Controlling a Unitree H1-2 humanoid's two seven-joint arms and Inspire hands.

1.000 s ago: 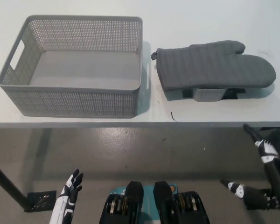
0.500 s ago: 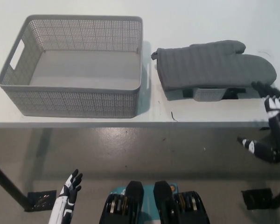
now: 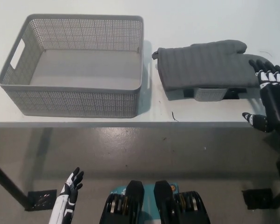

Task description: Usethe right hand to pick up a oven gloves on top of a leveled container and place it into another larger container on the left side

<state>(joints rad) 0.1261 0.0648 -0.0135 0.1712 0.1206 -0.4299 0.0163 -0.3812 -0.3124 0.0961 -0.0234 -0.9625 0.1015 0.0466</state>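
A grey quilted oven glove [image 3: 207, 65] lies flat on a small low container [image 3: 208, 94] at the table's right side. My black right hand [image 3: 269, 95] is open over the glove's right tip, with its fingertips [image 3: 266, 72] on or just above the fabric. To the left stands a large grey mesh basket [image 3: 18, 46] with nothing in it. My white left hand [image 3: 69, 192] rests low at the bottom left, below the table edge, fingers apart and holding nothing.
The white table's front edge [image 3: 130, 124] runs across the picture's middle, with grey floor below it. A dark table leg [image 3: 9, 189] stands at the lower left. A narrow strip of table separates basket and glove.
My right hand has moved forward from in front of the table edge, about level, until its fingertips cover the glove's right end. The left hand stays put.
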